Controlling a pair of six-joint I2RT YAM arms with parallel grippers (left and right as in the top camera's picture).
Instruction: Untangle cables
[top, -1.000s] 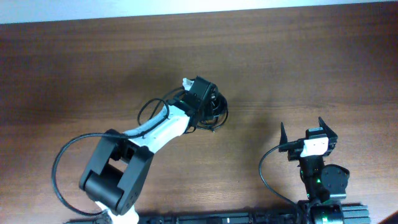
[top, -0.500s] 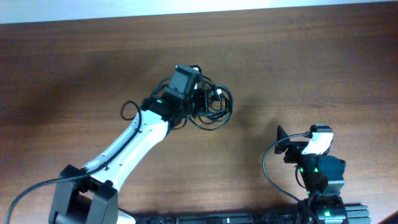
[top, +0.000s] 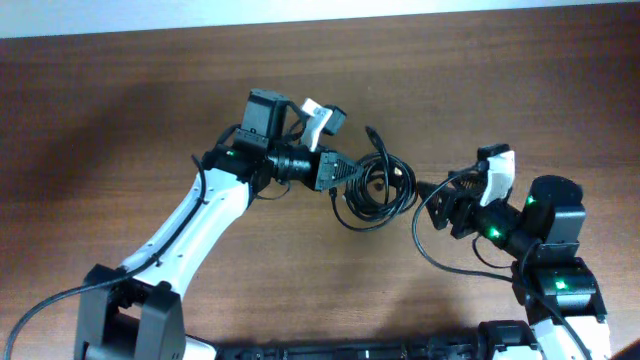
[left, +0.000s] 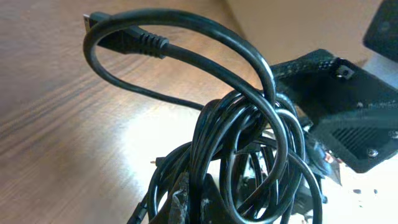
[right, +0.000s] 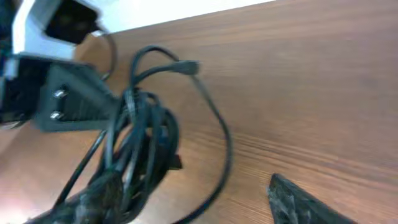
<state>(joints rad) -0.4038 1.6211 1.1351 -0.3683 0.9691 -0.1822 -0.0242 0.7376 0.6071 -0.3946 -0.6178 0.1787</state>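
The cables (top: 375, 187) are a knotted black bundle at mid-table, with one plug end (top: 369, 131) sticking out toward the far side. My left gripper (top: 345, 172) is shut on the bundle's left side and holds it. In the left wrist view the cables (left: 249, 143) loop up from the shut fingers (left: 199, 190), with a plug (left: 127, 38) at the top. My right gripper (top: 428, 192) is open, right beside the bundle's right edge. In the right wrist view its fingers (right: 189, 183) are spread, the left one against the cables (right: 140, 140), with one loose loop (right: 224, 149) between them.
The wooden table (top: 520, 90) has a pale edge strip along the far side. The arms' own thick black wires (top: 430, 255) loop beside the left arm (top: 205, 165) and under the right arm. The right arm's base stands at the front right.
My left gripper has risen and turned, lifting the bundle at mid-table. My right arm has come up from the front edge and left to the bundle's right side.
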